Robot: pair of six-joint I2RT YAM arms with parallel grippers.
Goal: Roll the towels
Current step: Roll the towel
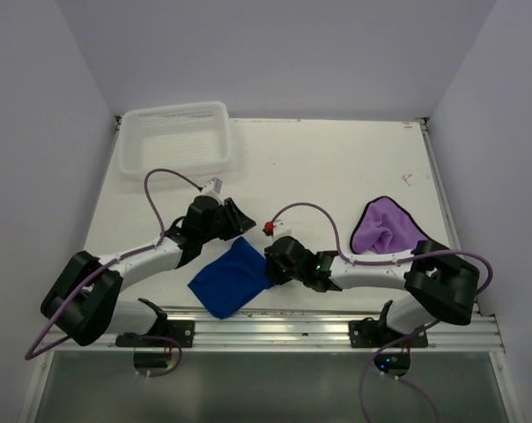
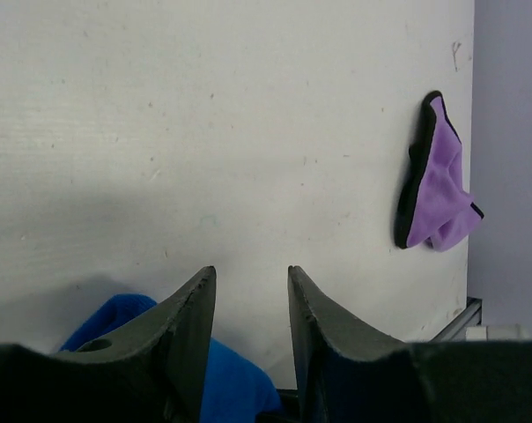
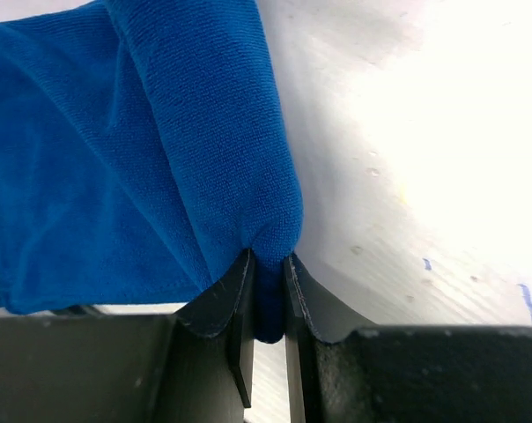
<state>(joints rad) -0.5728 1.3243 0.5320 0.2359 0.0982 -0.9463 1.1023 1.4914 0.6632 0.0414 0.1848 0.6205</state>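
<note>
The royal blue towel (image 1: 232, 278) lies folded near the table's front edge, between the two arms. My right gripper (image 3: 268, 260) is shut on a bunched fold of the blue towel (image 3: 143, 141) at its right corner; in the top view it (image 1: 273, 264) sits at the towel's right side. My left gripper (image 2: 251, 275) is open and empty, above the blue towel's (image 2: 217, 383) far end; in the top view it (image 1: 240, 218) is just above the towel's top corner. The light purple towel with a dark edge (image 1: 385, 226) lies crumpled at the right, also in the left wrist view (image 2: 435, 181).
A white plastic mesh basket (image 1: 175, 138) stands at the back left. A small red object (image 1: 269, 229) is part of the mount on the right gripper. The table's front metal rail (image 1: 275, 328) runs below the towel.
</note>
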